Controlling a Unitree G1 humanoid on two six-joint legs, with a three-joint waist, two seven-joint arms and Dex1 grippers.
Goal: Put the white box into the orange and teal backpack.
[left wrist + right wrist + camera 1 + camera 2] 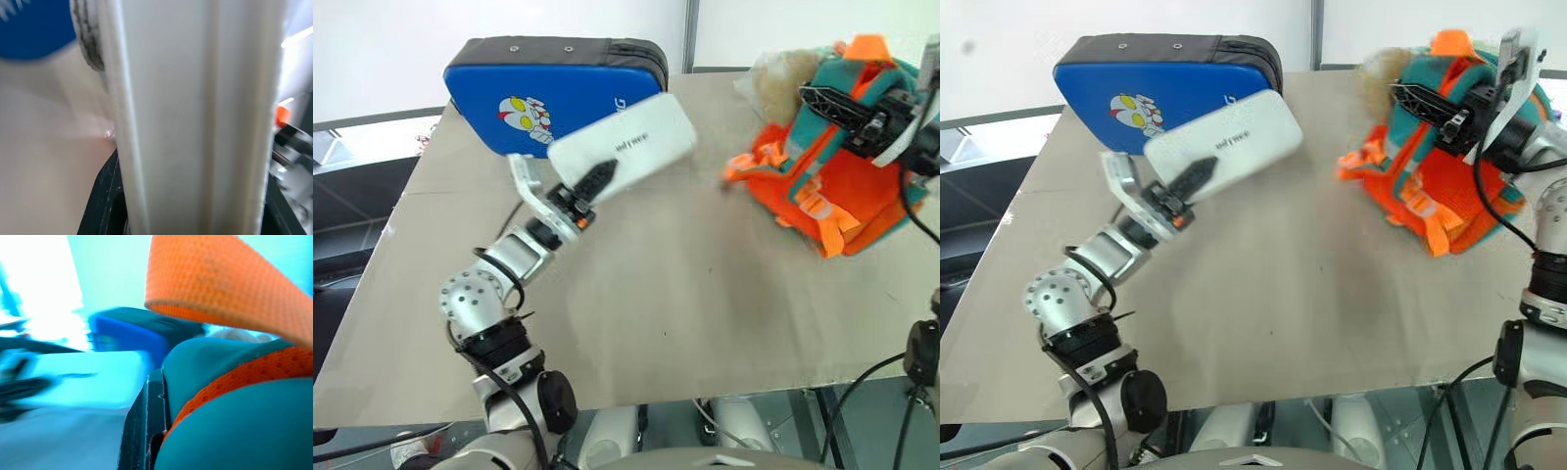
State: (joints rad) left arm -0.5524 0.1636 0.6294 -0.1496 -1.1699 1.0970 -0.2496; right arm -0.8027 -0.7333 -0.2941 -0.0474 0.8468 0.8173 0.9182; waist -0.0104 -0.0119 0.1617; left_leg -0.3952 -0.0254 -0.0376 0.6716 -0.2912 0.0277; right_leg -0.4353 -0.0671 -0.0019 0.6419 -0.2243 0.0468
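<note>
My left gripper (594, 184) is shut on the white box (631, 145) and holds it tilted, off the table, in front of the blue case. Up close in the left wrist view, the box's edge (195, 117) stands between the black fingers. The orange and teal backpack (822, 191) sits at the right of the table, its straps trailing toward the middle. My right gripper (1427, 104) is at the backpack's top, shut on its teal fabric (234, 411), with an orange strap (220, 279) arching over it.
A big blue case (548, 83) with a cartoon print stands at the back left, just behind the box. A tan plush charm (781, 76) hangs at the backpack's far side. Between box and backpack lies bare tan table (656, 313).
</note>
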